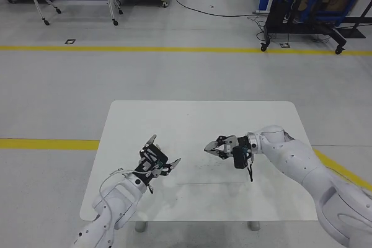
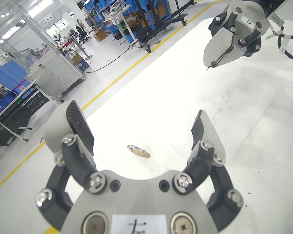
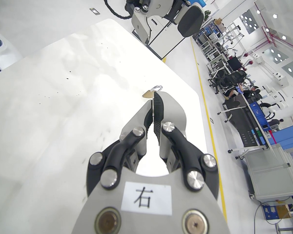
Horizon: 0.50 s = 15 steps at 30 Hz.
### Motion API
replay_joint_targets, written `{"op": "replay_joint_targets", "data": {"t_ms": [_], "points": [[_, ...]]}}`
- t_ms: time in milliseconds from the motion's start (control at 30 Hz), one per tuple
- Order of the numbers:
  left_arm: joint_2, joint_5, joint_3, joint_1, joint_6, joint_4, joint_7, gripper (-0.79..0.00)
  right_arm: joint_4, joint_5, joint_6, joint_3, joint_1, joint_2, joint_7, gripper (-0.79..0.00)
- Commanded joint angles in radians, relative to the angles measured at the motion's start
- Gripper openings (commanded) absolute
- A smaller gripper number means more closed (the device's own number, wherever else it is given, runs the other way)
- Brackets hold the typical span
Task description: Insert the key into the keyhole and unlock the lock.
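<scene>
Brass-coloured padlock [image 2: 139, 152] with a silver shackle lies on its side on the white table [image 1: 248, 118], untouched by either arm. Left gripper [image 2: 136, 113]: fingers spread wide apart, nothing between the ribbed pads; it is held above the table surface roughly midway between the near and far edges. In the left wrist view the padlock sits in line with the gap between these fingers, short of the tips and below them on the table. Right gripper [image 3: 154, 97]: fingers pressed together, clamped on a thin piece whose small dark tip projects past the fingertips; this piece is taken to be the key [image 2: 208, 68], although its shape is too small to confirm. In the right wrist view the padlock appears directly past the closed fingertips, partly hidden by them, with the shackle end farthest from the gripper. The left wrist view shows the right gripper raised off the surface and well apart from the padlock. In the top view the two grippers face each other across the middle of the table. Scattered dark specks [image 3: 70, 73] mark the tabletop.
</scene>
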Motion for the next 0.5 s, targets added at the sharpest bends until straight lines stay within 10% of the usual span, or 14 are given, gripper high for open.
{"op": "replay_joint_targets", "data": {"t_ms": [0, 167, 467], "points": [[-0.005, -0.363, -0.042, -0.004, -0.046, 0.035, 0.042, 0.000, -0.014, 0.139, -0.013, 0.010, -0.023, 0.000, 0.013, -0.785], [-0.006, -0.934, -0.112, -0.059, -0.222, 0.169, -0.071, 0.000, -0.094, 0.386, -0.073, -0.028, -0.058, 0.000, 0.073, -0.785], [-0.010, -1.020, -0.101, -0.053, -0.232, 0.164, -0.055, 0.000, -0.098, 0.391, -0.078, -0.034, -0.056, 0.001, 0.077, -0.785]]}}
